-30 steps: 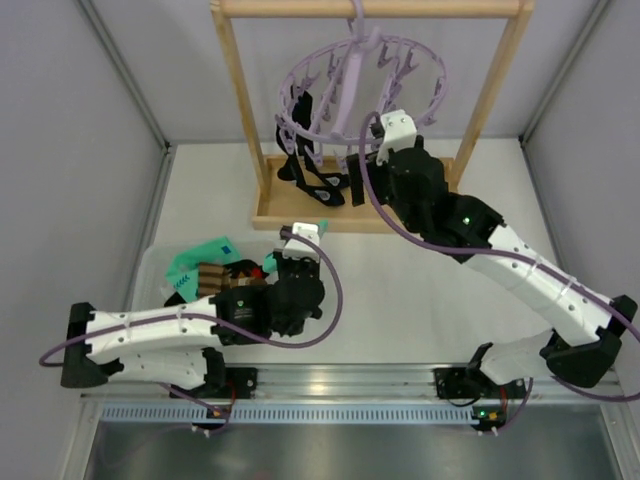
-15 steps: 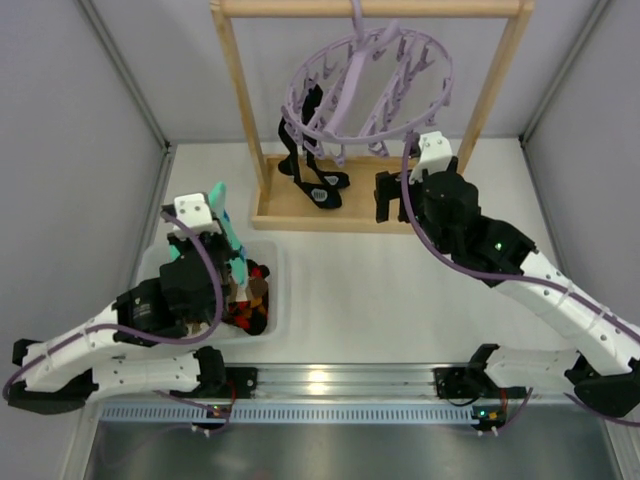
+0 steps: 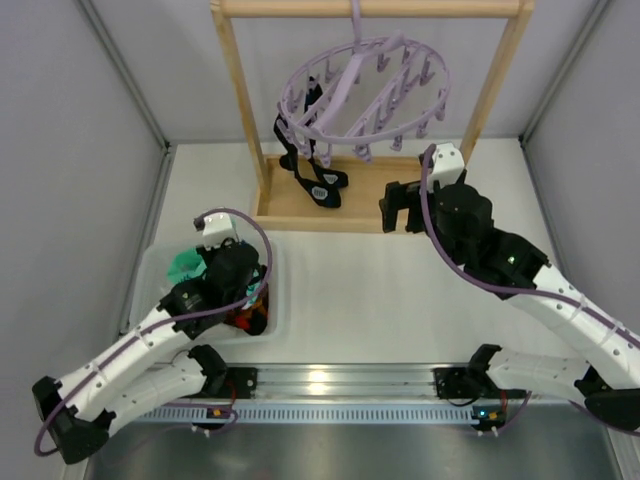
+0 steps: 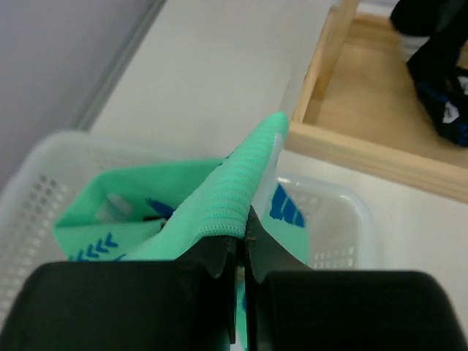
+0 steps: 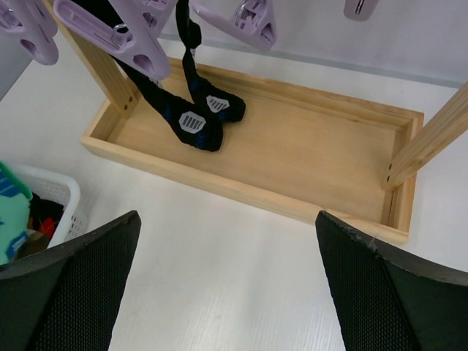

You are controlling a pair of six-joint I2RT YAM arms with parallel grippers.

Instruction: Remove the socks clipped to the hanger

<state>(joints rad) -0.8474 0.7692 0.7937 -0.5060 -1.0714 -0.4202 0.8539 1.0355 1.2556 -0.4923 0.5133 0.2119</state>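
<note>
The lilac hanger (image 3: 365, 90) hangs by its hook from the wooden rack's top bar. Two black socks (image 3: 308, 165) stay clipped at its left side, and their toes (image 5: 199, 121) rest on the rack's base tray. My left gripper (image 4: 241, 232) is shut on the cuff of a mint-green sock (image 4: 238, 183) with blue marks, held over the white basket (image 4: 344, 201). Another mint-green sock (image 3: 183, 265) lies folded in the basket. My right gripper (image 3: 400, 205) stands wide open and holds nothing, in front of the tray and below the hanger's clips (image 5: 110, 36).
The light wooden rack (image 3: 235, 110) has two uprights and a shallow base tray (image 5: 292, 153) at the back of the table. The basket (image 3: 272, 300) at the front left also holds red and black socks (image 3: 250, 310). Grey walls close both sides.
My left arm has carried the mint-green sock from right of the basket to above it and lowered it in. The right gripper has drawn back from the hanger and opened fully.
</note>
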